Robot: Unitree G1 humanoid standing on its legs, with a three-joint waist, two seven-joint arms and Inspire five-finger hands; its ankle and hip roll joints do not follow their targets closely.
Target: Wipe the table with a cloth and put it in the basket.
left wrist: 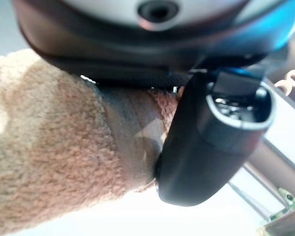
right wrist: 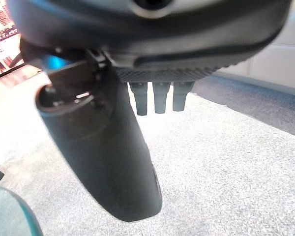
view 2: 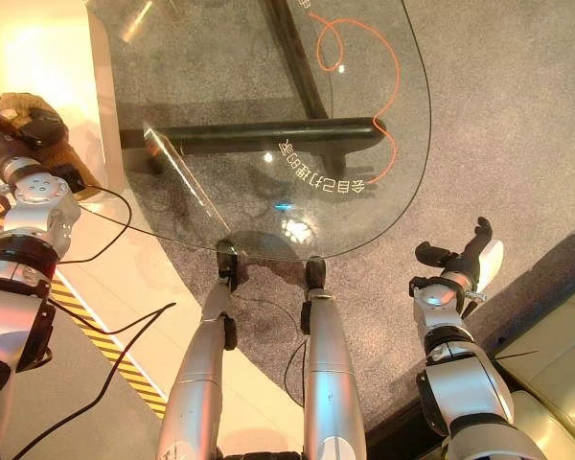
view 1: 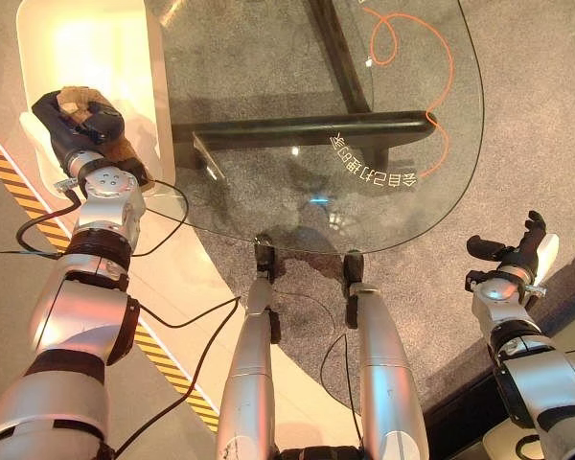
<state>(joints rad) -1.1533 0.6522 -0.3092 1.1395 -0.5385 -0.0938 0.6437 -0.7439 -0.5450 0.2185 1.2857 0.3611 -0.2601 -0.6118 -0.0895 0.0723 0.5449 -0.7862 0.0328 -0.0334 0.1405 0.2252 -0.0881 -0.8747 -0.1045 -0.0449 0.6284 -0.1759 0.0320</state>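
Note:
My left hand [view 1: 81,120] is at the far left, over a white oblong basket [view 1: 96,43] that stands beside the glass table [view 1: 268,86]. Its fingers are curled round a tan fluffy cloth [view 1: 77,95], which bulges above and below the hand. Up close, the cloth [left wrist: 49,147] fills the palm and the thumb [left wrist: 211,142] presses against it. The right hand [view 1: 517,251] hangs off the table's right side above grey carpet, open and holding nothing, its thumb [right wrist: 108,162] standing out.
The rounded glass top rests on a black frame [view 1: 307,126]. An orange curled line [view 1: 448,86] and white lettering [view 1: 374,165] show at its right part. A yellow-black striped strip [view 1: 19,192] runs along the floor at left. Grey carpet [view 1: 537,115] lies to the right.

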